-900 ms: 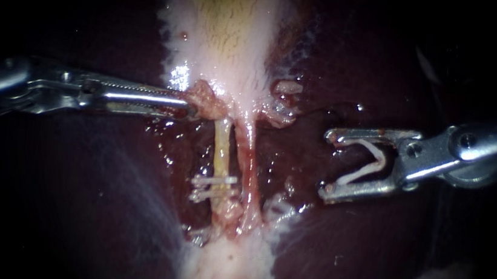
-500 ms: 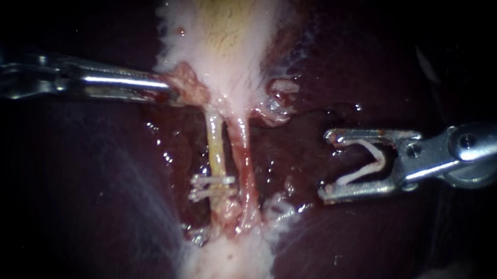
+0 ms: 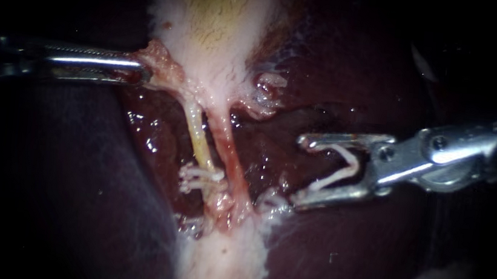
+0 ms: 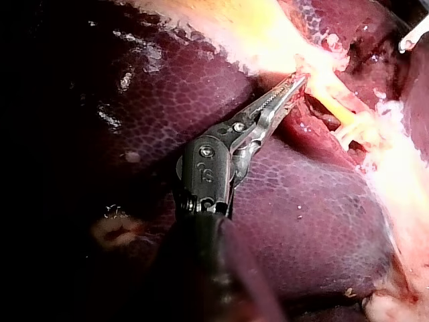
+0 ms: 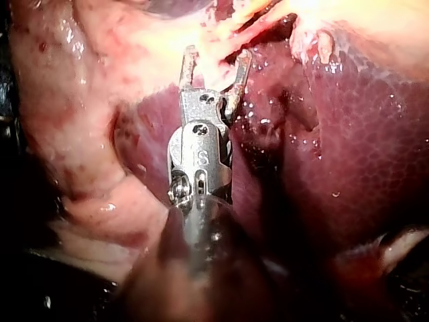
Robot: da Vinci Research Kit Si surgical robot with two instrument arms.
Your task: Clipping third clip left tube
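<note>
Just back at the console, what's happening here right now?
The left instrument grips pink tissue at the top of the left tube, holding it taut. White clips already sit low on that tube. The right instrument carries an open clip, clear of the tube, not yet applied.

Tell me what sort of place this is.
Probably a surgical bench: dark liver, a left tube bearing two clips, the left instrument gripping tissue, the right instrument holding a new clip.
</note>
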